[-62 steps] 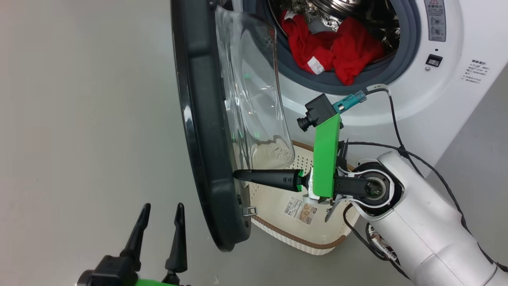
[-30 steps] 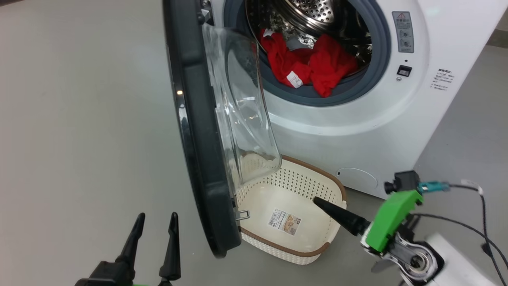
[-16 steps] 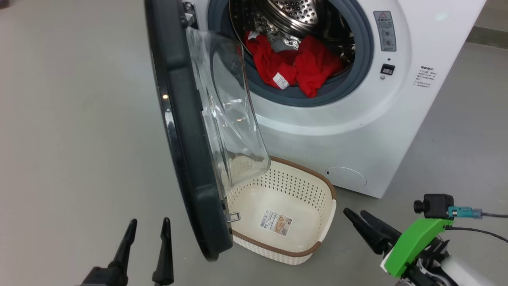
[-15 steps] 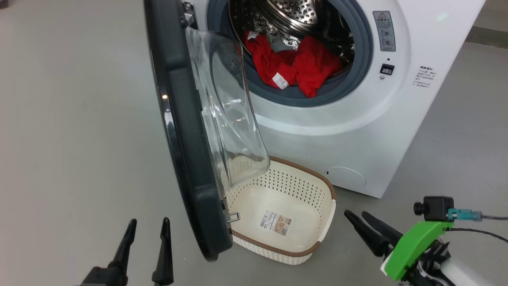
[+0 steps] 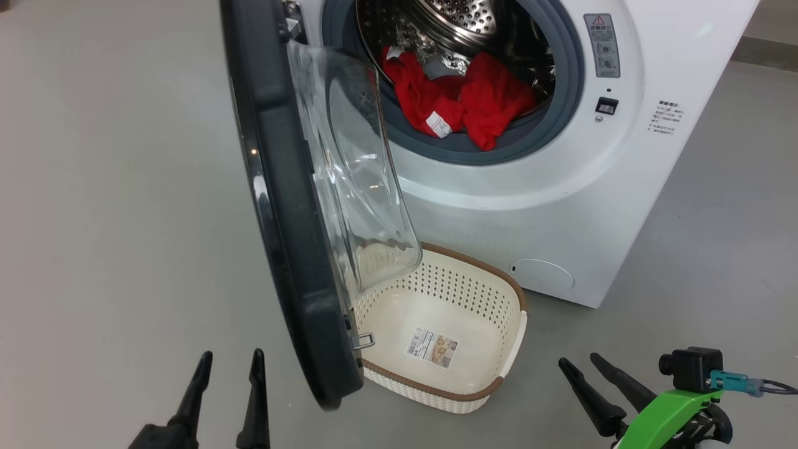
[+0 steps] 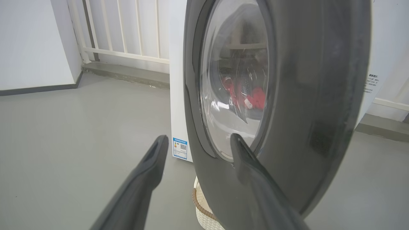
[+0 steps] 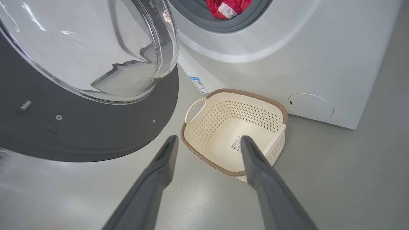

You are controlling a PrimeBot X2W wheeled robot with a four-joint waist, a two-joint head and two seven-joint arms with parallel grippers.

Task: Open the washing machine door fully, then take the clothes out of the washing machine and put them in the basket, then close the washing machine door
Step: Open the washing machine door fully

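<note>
We see the door (image 5: 280,206) swung wide open, edge-on in the head view, its glass bowl (image 5: 355,168) bulging toward three o'clock. At two o'clock of the door stands the washer (image 5: 548,206) with its drum open. The clothes (image 5: 464,103) lie in a red heap at the drum's mouth, at twelve o'clock of the view, draped onto the grey seal (image 5: 461,146), with a white tag facing us. The basket (image 5: 436,293) sits on the floor (image 5: 112,218) at six o'clock of the drum, just before the washer and partly under the bowl, with a paper label (image 5: 431,347) on its bare bottom.

The left gripper (image 5: 231,353) hangs at seven o'clock of the head view, its fingers spread apart and gripping nothing, near the door's lower edge but not touching it. Its wrist view looks at the door's outer face, where we see red through the glass. The right gripper (image 5: 577,358) is at five o'clock, to the basket's three o'clock side, its fingers likewise parted and empty, clear of the basket. Its wrist view looks down toward the basket
</note>
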